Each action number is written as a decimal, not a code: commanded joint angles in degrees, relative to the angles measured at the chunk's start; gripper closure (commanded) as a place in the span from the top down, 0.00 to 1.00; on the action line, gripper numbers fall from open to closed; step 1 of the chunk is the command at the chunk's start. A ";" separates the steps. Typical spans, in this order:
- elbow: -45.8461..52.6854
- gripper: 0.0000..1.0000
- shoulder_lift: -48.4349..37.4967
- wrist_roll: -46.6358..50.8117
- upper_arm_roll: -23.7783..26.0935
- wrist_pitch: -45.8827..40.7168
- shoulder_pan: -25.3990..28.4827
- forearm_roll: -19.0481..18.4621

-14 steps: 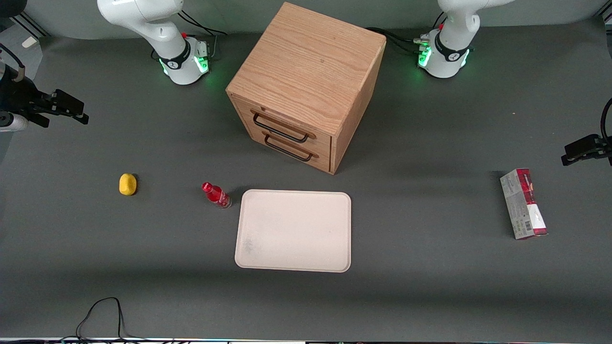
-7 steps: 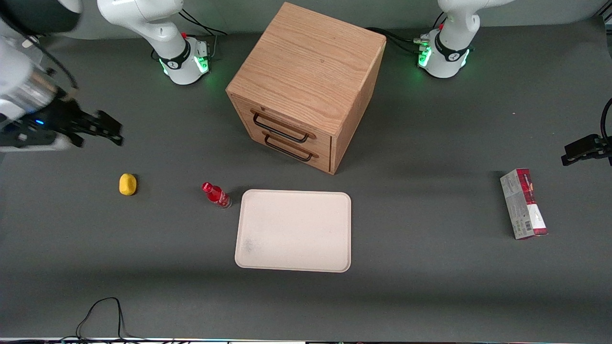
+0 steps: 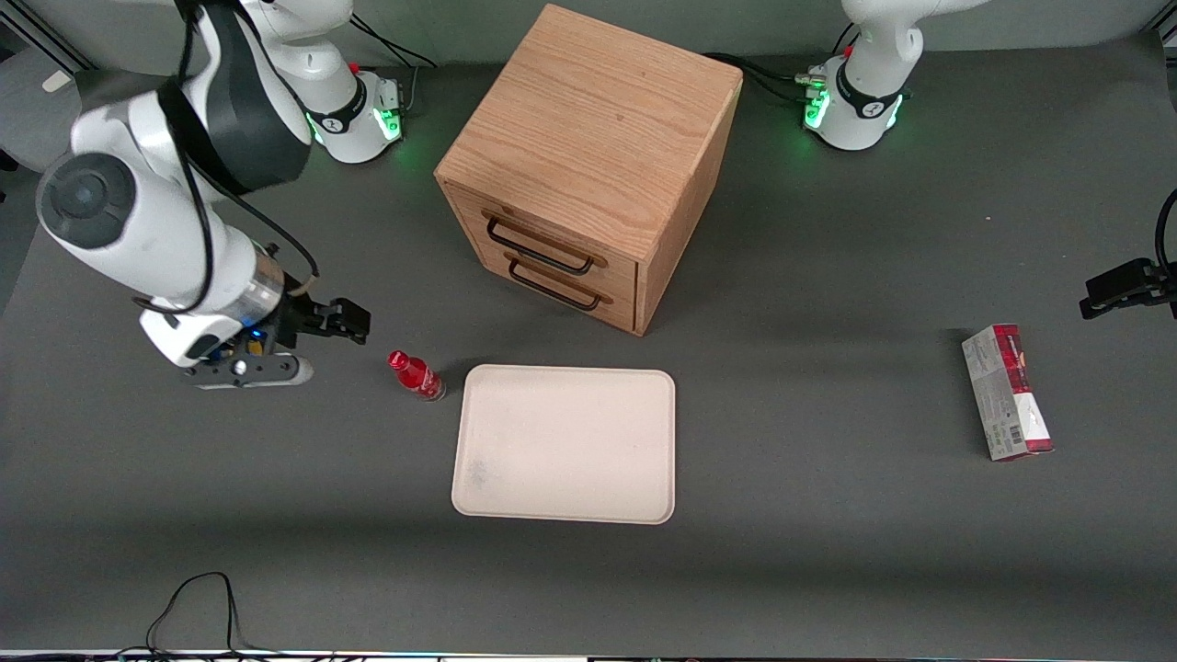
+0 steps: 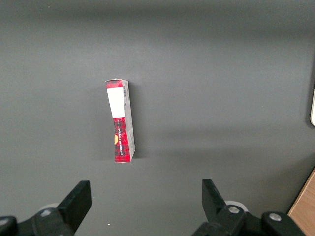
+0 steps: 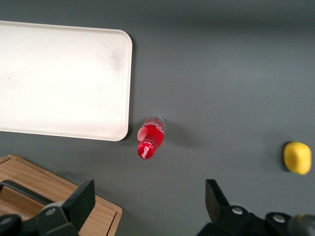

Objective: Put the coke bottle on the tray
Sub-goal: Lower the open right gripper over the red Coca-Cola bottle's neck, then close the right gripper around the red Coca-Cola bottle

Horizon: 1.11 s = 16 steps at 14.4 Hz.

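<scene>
The right arm reaches high over the table, its tool (image 3: 345, 322) hanging with fingers spread apart.

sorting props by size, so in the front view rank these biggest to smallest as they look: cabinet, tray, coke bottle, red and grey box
1. Wooden drawer cabinet, though it stands tall, farther from the camera.
2. Tray.
3. Red-and-grey box.
4. Coke bottle, smallest.

The gripper hangs open near the bottle, toward the working arm's end.

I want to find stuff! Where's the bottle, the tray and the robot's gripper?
bottle (image 3: 417, 376), front view, red body.
tray (image 3: 570, 450), front view, bare middle.
gripper (image 5: 147, 204), right wrist view, open gap between fingertips, above table near bottle.
</scene>
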 commanded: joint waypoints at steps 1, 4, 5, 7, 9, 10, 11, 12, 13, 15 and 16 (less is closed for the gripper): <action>-9.32 0.99 -1.64 1.16 1.50 8.53 -0.65 1.03; -17.68 0.99 -1.99 1.16 2.12 18.80 -0.56 0.85; -20.40 0.99 -1.99 1.16 2.03 22.76 -0.56 0.85; -26.21 0.99 -1.90 1.07 2.12 31.11 -0.56 0.50; -28.16 0.99 -1.73 1.07 2.12 34.31 -0.65 0.50; -28.25 0.99 -1.64 1.07 2.03 34.57 -0.65 0.50; -28.25 0.99 -1.38 1.07 2.12 34.75 -0.56 0.50; -28.25 0.99 -1.20 1.07 2.12 35.27 -0.65 0.50; -28.25 0.99 -0.94 1.07 2.12 35.80 -0.65 0.50; -28.17 0.95 -0.06 1.07 2.12 37.03 -0.65 0.50; -28.17 0.94 0.03 1.07 2.12 37.21 -0.65 0.50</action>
